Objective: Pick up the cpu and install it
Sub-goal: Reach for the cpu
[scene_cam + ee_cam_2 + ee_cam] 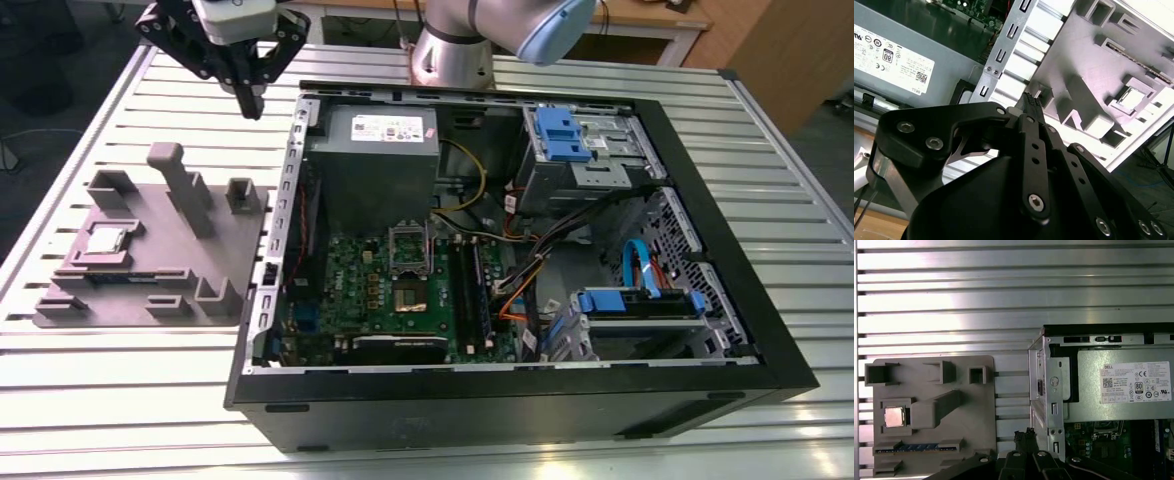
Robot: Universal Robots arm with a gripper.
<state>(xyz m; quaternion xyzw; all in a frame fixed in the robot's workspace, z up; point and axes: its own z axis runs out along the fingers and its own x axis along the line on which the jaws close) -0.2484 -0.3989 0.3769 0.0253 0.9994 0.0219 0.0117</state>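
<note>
Fingers of the black gripper (251,100) are pressing together with nothing between them. It is hanging in the upper left of the exterior view, over the slatted metal table (134,400) and just outside the rear corner of the open computer case (507,410). The cpu (107,240) is lying flat, silvery top up, in a square recess of the grey fixture (160,262) at mid-left of that frame, well apart from the gripper; it is also showing in the first wrist view (894,417). Inside the case, the green motherboard (360,290) is lying near the frame's centre, carrying its metal-framed socket (408,245), with the grey power supply (380,165) sitting just above it.
</note>
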